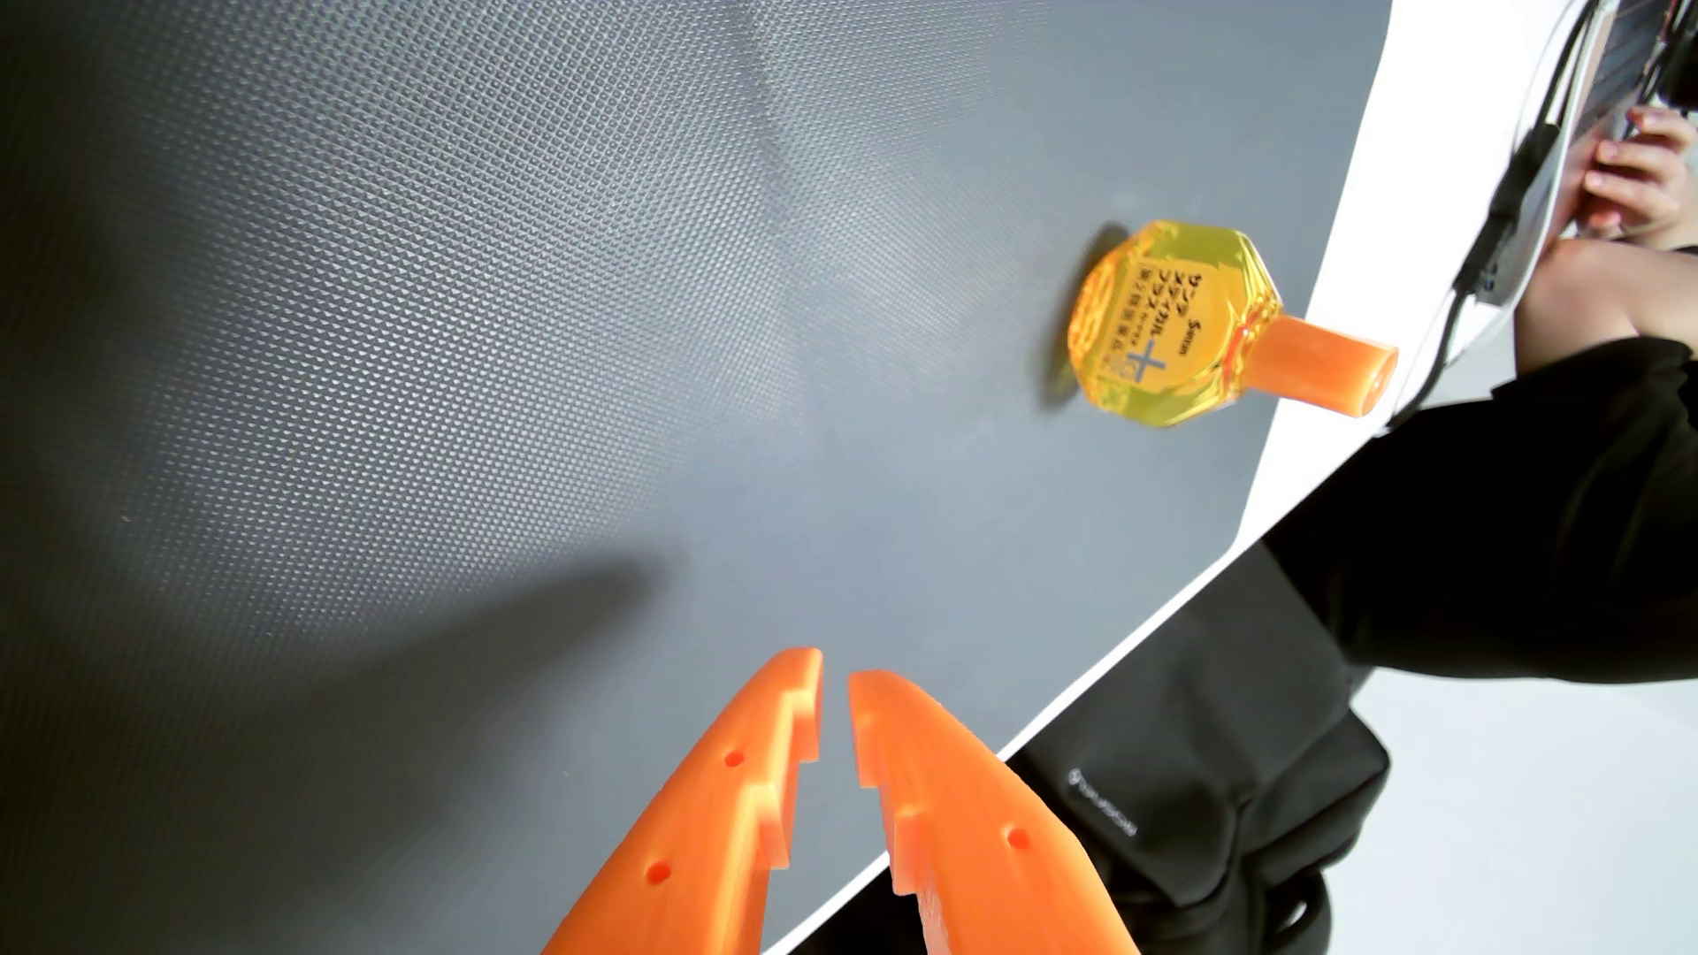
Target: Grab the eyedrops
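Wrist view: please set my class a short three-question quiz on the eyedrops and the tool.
1. True or false: the tool is closed around the eyedrop bottle.
2. The bottle's cap is which colour? A) blue B) orange C) white
3. Fill in: the bottle rests on the dark ____, near its edge.

Key:
1. False. The tool's fingers are nearly together with nothing between them, away from the bottle.
2. B
3. mat
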Controlling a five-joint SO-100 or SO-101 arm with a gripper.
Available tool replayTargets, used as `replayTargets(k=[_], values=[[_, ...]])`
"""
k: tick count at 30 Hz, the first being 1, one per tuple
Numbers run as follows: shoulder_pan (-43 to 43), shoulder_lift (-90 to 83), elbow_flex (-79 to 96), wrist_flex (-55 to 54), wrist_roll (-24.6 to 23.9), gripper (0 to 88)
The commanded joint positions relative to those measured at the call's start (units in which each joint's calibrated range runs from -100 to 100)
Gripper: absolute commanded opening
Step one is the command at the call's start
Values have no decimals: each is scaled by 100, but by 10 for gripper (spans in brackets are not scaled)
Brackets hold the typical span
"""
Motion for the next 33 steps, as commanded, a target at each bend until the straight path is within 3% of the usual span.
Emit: replayTargets(k=[1, 7, 18, 23, 27, 33], values=[[-2, 88, -429, -24, -141, 6], [-36, 861, -1050, 54, -84, 6], [-185, 3884, -3671, 781, -63, 33], [-227, 4699, -4841, 1101, -147, 140], [-302, 5141, -5589, 1396, -476, 224], [-410, 6211, -6228, 1508, -1125, 230]])
